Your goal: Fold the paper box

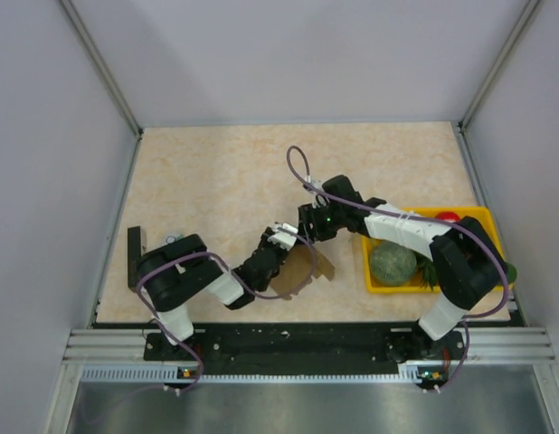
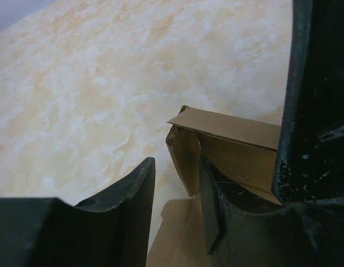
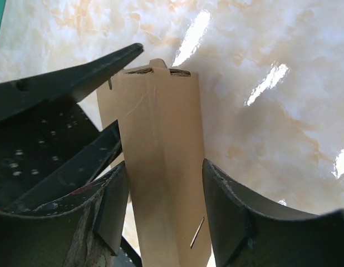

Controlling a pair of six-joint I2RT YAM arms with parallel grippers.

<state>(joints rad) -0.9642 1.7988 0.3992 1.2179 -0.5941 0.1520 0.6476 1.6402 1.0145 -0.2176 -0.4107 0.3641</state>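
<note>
The paper box point(image 1: 302, 269) is plain brown cardboard, partly folded, near the table's front middle between both arms. In the left wrist view its open end and top flap point(image 2: 227, 129) stand just ahead of my left gripper point(image 2: 177, 160). That gripper is open; a side panel sits in the gap against the right finger point(image 2: 216, 206). In the right wrist view the box point(image 3: 161, 144) rises as a tall panel between the fingers of my right gripper point(image 3: 165, 164), which press on both its sides. The left arm's black fingers point(image 3: 83, 80) reach the box from the left there.
A yellow tray point(image 1: 483, 215) with a green melon point(image 1: 393, 263) and a red fruit point(image 1: 449, 217) stands at the right, under the right arm. A black upright piece point(image 1: 133, 257) stands at the left edge. Grey walls close in the table.
</note>
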